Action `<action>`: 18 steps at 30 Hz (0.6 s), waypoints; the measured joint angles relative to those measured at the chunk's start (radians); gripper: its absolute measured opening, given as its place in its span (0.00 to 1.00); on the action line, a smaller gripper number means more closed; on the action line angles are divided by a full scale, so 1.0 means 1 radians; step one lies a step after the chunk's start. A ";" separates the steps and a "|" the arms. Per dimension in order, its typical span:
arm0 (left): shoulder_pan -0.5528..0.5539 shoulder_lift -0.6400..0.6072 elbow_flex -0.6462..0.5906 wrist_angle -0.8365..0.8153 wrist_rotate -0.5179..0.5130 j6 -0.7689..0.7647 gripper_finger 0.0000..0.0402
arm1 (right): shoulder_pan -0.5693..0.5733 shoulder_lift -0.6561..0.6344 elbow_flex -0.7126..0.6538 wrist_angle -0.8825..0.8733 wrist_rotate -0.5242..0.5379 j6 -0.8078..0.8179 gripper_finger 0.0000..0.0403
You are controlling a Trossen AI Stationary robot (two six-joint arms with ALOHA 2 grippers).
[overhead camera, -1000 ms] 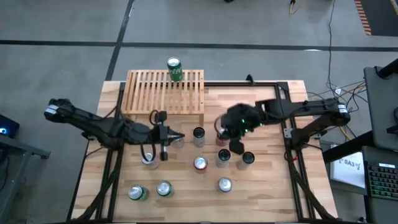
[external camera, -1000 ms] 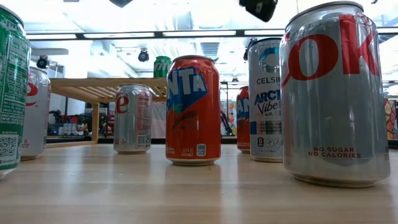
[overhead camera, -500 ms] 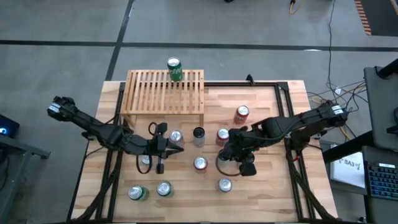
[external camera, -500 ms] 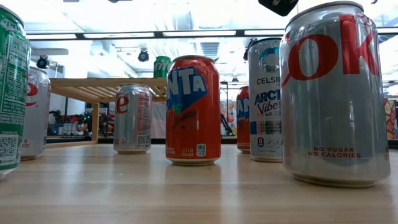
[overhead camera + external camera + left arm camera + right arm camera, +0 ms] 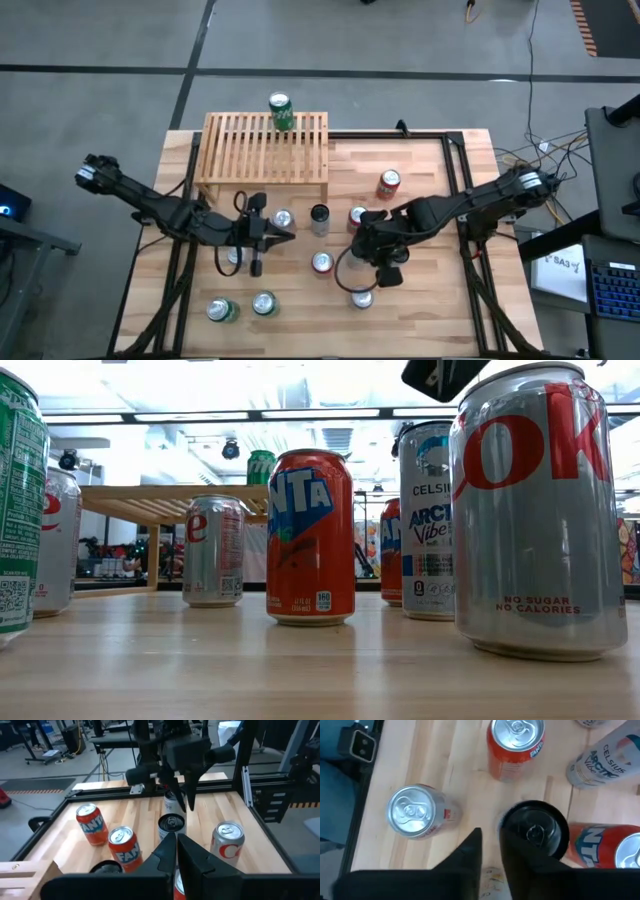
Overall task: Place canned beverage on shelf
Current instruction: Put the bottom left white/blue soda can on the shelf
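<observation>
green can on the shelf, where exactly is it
In the high view the green can stands on the shelf at its far edge, right of centre, apart from the cans on the table; the low view shows it too.

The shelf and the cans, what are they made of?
The shelf looks like pale, unpainted wood: its narrow slats show a light wood tone. The cans look like thin metal, probably aluminium: the orange can has a shiny printed side, and the silver can a bright top with a pull tab.
</observation>
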 joint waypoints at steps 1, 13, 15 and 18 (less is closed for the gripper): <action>0.000 -0.002 0.000 0.000 0.000 0.007 0.00 | 0.000 0.002 0.000 0.001 0.008 0.007 0.19; 0.001 -0.040 0.000 -0.022 -0.079 0.064 0.00 | 0.000 0.010 0.001 -0.006 0.134 0.011 0.75; 0.001 -0.046 0.000 -0.022 -0.081 0.070 0.00 | 0.000 0.023 0.002 -0.009 0.134 0.040 0.82; 0.001 -0.051 0.000 -0.022 -0.081 0.080 0.00 | 0.000 0.044 0.002 -0.035 0.134 0.058 0.90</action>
